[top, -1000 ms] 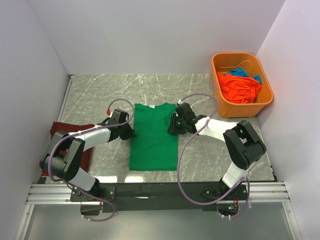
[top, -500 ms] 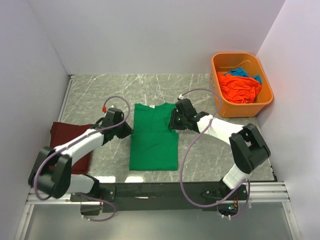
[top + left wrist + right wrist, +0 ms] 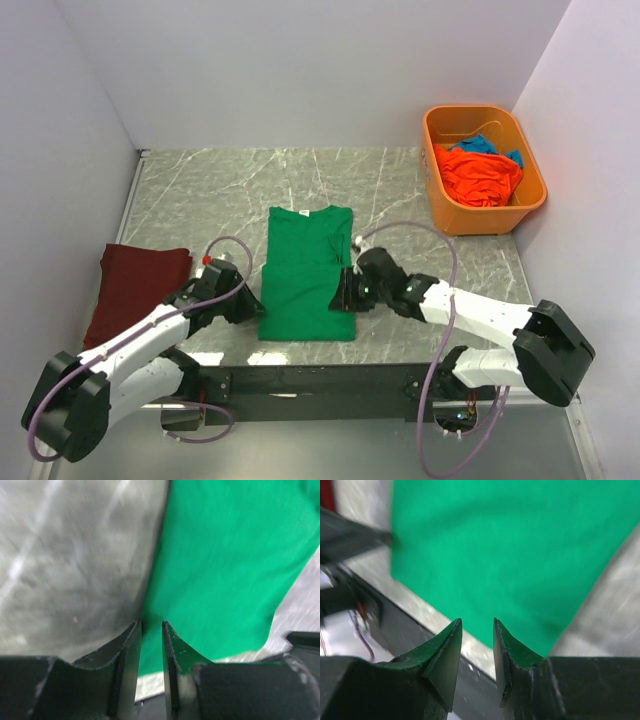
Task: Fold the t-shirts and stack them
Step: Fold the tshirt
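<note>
A bright green t-shirt (image 3: 306,272) lies flat on the table, folded into a long strip with its collar at the far end. My left gripper (image 3: 248,305) is low at the shirt's near left edge, jaws a narrow gap apart and empty. In the left wrist view (image 3: 151,623) it sits right at the cloth's edge (image 3: 225,555). My right gripper (image 3: 342,296) is at the near right edge, also slightly open and empty. In the right wrist view (image 3: 477,621) it hangs over the green hem (image 3: 495,545). A dark red t-shirt (image 3: 140,285) lies folded at the left.
An orange plastic tub (image 3: 480,218) stands at the back right, holding a crumpled orange t-shirt (image 3: 478,175) and a blue one (image 3: 485,144). The marble table (image 3: 200,190) is walled in white on three sides. A metal rail (image 3: 320,380) runs along the near edge.
Both grippers have drawn back toward the near edge, sliding down the green shirt's sides from its upper part to its lower corners. The shirt has not moved.
</note>
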